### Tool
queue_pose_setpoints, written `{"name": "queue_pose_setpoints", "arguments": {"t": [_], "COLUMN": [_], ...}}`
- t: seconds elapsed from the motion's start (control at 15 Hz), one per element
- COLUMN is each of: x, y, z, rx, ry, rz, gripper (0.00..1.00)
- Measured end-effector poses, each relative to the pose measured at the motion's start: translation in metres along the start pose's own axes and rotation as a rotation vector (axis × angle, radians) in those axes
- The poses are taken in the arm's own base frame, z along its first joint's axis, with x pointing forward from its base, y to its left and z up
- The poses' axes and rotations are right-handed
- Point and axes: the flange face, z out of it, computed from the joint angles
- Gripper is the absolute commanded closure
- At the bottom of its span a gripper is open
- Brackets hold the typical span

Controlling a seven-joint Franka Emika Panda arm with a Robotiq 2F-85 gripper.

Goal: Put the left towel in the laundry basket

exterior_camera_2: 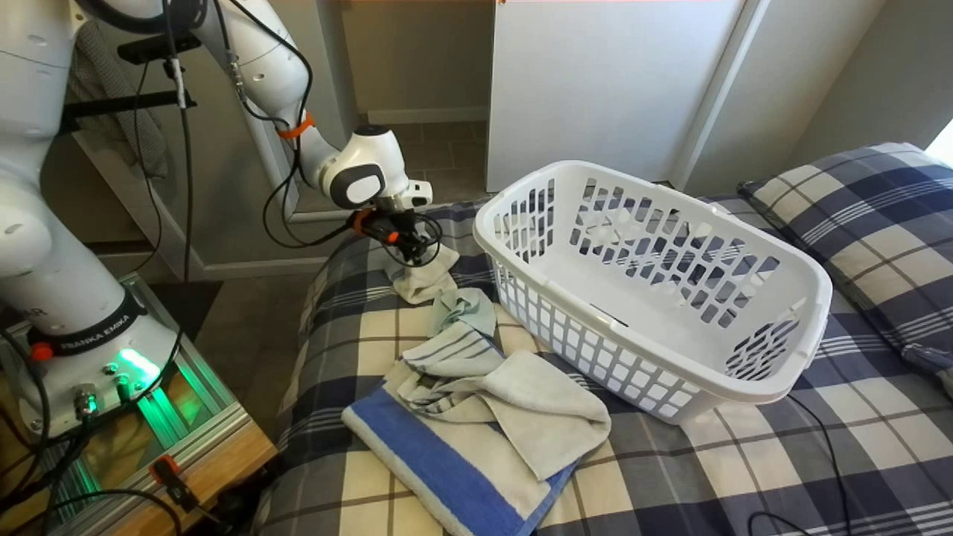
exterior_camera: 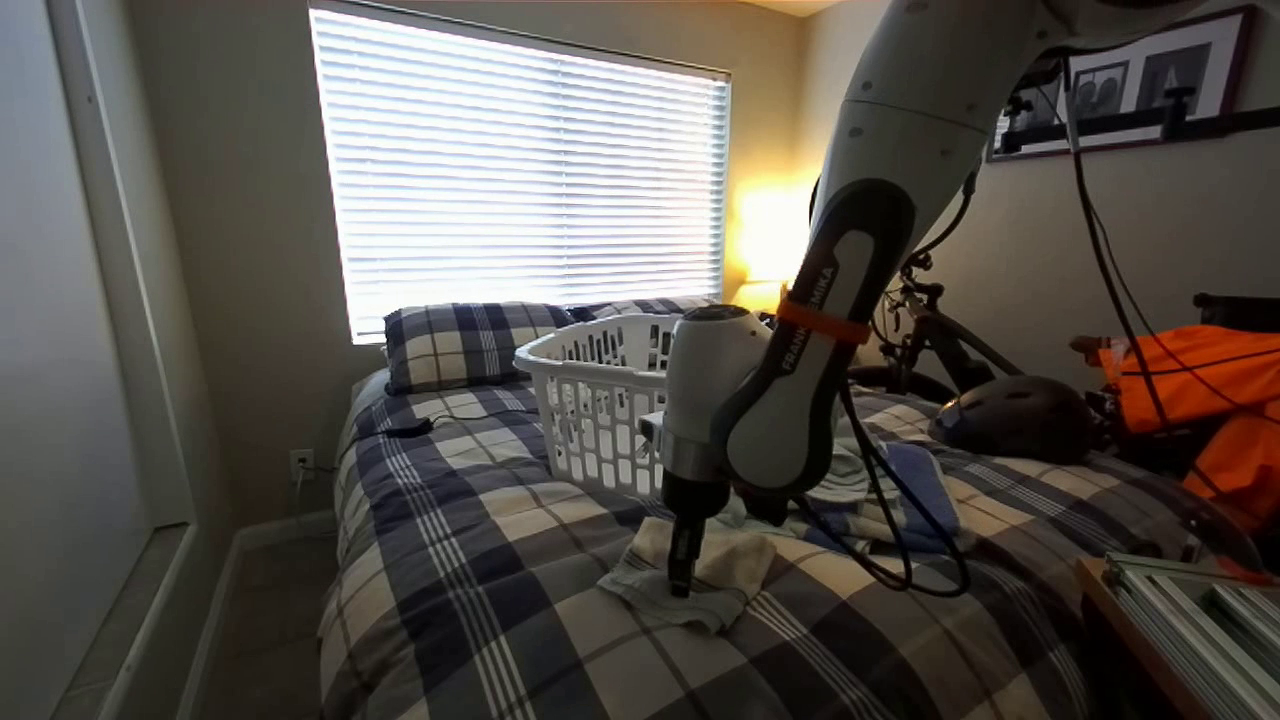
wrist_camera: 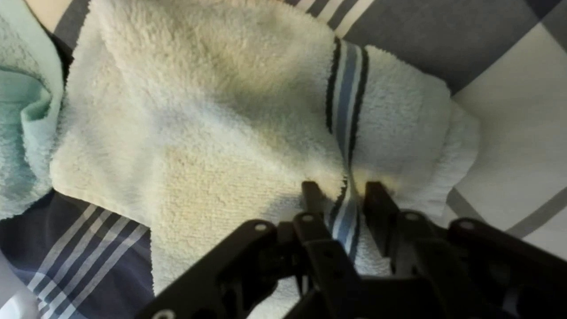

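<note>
The left towel is a crumpled cream towel with a blue and black stripe band; it lies on the bed in both exterior views point(exterior_camera: 735, 560) point(exterior_camera_2: 424, 284) and fills most of the wrist view point(wrist_camera: 221, 133). My gripper point(exterior_camera: 680, 590) points down at the towel in both exterior views point(exterior_camera_2: 414, 257). In the wrist view, the gripper's point(wrist_camera: 341, 186) fingers are apart, one on each side of a raised fold in the stripe band. I cannot tell whether they touch the cloth. The white laundry basket point(exterior_camera: 590, 370) stands on the bed beside the towel in both exterior views point(exterior_camera_2: 655, 353).
A mint green cloth point(exterior_camera_2: 465, 309) lies close to the cream towel. A blue-striped towel point(exterior_camera_2: 439, 454) with a beige towel point(exterior_camera_2: 543, 409) on it lies before the basket. A dark helmet point(exterior_camera: 1020, 415) sits on the bed. A black cord point(exterior_camera_2: 826, 447) runs beside the basket.
</note>
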Motion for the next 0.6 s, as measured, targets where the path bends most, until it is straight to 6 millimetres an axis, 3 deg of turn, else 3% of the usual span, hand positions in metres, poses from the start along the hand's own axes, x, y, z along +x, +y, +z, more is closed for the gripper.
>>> {"name": "queue_pose_setpoints", "arguments": {"t": [0.2,0.33,0.6], "x": [0.002,0.001,0.002], "y": [0.000,0.000,0.008], "z": [-0.002,-0.006,-0.033], "rx": [0.001,0.007,0.009], "ry": [-0.003,-0.029,-0.075], "rz": [0.004,0.006,0.013], "gripper": [0.98,0.95,0.95]}}
